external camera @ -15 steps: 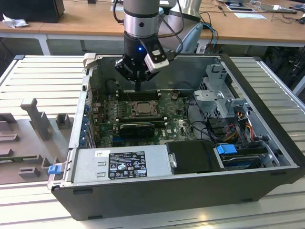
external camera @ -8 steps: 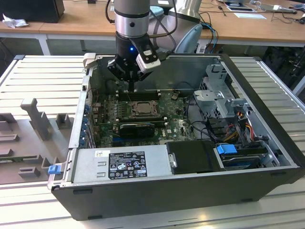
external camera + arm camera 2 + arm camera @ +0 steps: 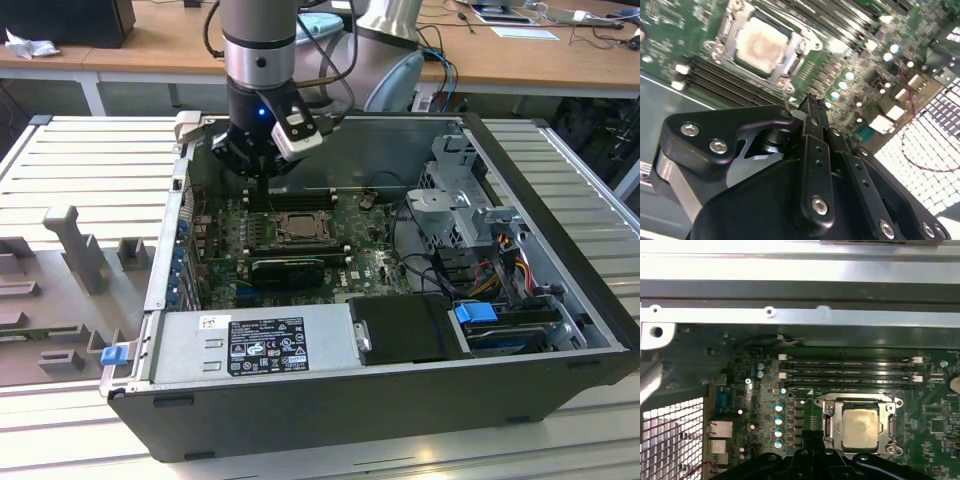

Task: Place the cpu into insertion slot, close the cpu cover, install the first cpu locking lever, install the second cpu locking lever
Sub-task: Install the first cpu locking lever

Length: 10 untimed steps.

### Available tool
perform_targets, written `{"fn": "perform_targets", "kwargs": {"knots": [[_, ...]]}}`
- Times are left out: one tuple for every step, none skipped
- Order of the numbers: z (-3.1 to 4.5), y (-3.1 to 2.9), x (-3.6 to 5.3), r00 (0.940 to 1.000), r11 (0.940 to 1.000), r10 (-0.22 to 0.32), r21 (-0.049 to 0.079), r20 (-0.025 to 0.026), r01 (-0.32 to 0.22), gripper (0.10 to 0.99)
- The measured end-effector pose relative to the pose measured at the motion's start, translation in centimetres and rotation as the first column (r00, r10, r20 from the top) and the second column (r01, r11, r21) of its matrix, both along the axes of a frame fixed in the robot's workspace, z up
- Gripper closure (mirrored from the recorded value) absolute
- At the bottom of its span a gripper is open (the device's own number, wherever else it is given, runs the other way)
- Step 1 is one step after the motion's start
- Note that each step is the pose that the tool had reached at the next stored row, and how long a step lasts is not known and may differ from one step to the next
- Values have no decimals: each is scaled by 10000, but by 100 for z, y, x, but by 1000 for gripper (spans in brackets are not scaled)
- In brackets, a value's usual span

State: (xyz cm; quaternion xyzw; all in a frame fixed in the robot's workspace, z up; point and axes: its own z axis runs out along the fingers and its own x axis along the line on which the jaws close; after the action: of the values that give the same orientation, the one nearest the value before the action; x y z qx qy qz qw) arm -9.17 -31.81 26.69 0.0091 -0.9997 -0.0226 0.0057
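cpu (image 3: 859,426) seated in insertion slot (image 3: 826,427) on green board | cpu cover (image 3: 799,48) down, framing the chip | levers: latched or not, cannot tell | gripper (image 3: 810,103) fingers together, empty, hovering just beside socket

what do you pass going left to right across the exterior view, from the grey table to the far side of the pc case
grey stepped blocks → blue clip on the case corner → gripper above the board → cpu in its socket → black box → blue-tabbed drive bay → case's right wall
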Motion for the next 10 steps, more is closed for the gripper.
{"fn": "perform_targets", "kwargs": {"knots": [[-10,2,-66,10000,10000,-1,3,14,1,980],[-15,8,-88,10000,10000,-2,5,19,2,980],[-18,19,-101,10000,10000,-1,5,20,1,980],[-21,32,-112,10000,10000,0,4,19,-1,980],[-25,52,-119,10000,10000,1,4,19,-1,980],[-30,73,-126,10000,10000,-1,4,19,1,980],[-36,96,-130,10000,10000,0,5,20,0,980],[-42,118,-131,10000,10000,4,4,19,-4,980],[-49,141,-132,10000,10000,6,5,18,-6,980],[-65,185,-133,10000,10000,16,5,20,-16,980]]}}
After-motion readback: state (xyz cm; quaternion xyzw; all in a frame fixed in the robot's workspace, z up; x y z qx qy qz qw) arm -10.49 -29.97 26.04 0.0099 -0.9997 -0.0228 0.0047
